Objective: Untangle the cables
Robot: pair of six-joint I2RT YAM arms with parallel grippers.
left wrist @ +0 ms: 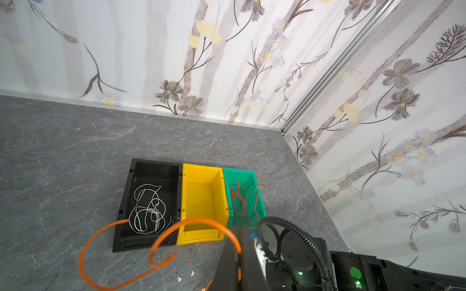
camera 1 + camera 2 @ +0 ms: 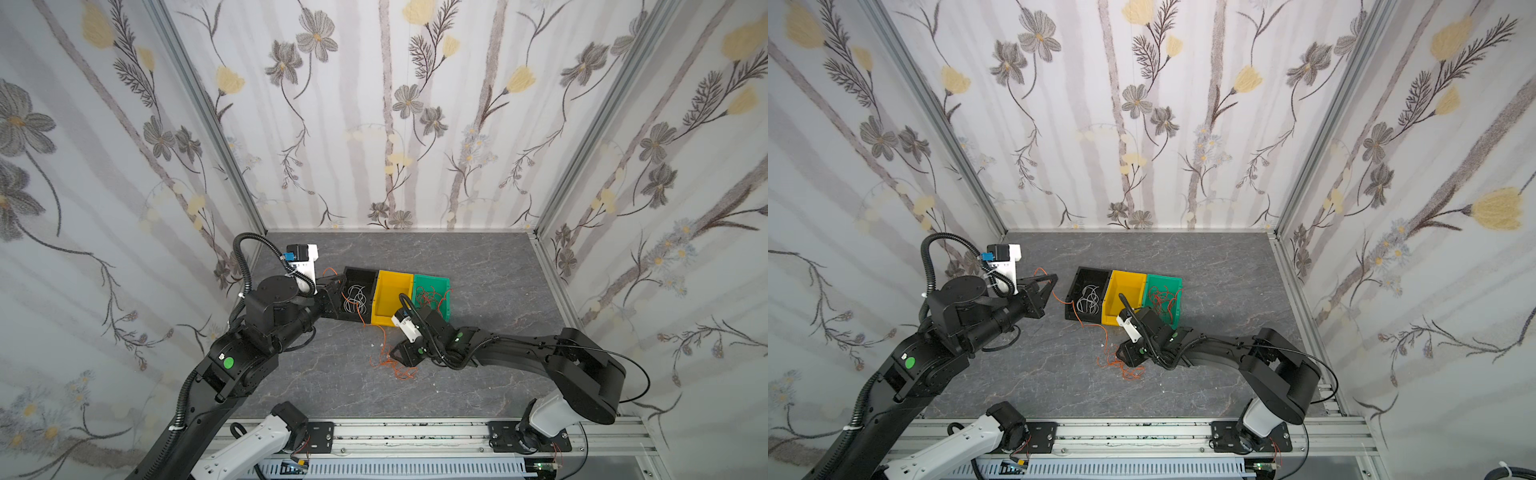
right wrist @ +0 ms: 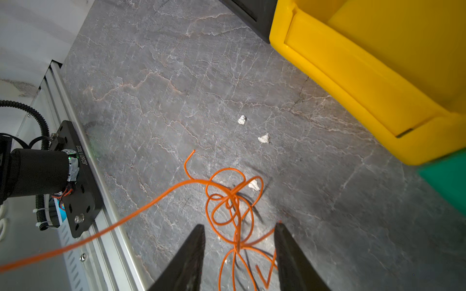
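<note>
Orange cable [image 1: 199, 220] clenched in left fingers [image 1: 242, 252]; right fingers [image 3: 191, 252] released, straddling its knot [image 3: 233, 195]. Next, probably: pinch there, pull apart gently.

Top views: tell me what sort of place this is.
Likely a robot test booth: the left arm and right arm are mounted on an aluminium rail, wallpapered panels box in the tabletop, and a black bin, yellow bin and green bin stand in a row.
</note>
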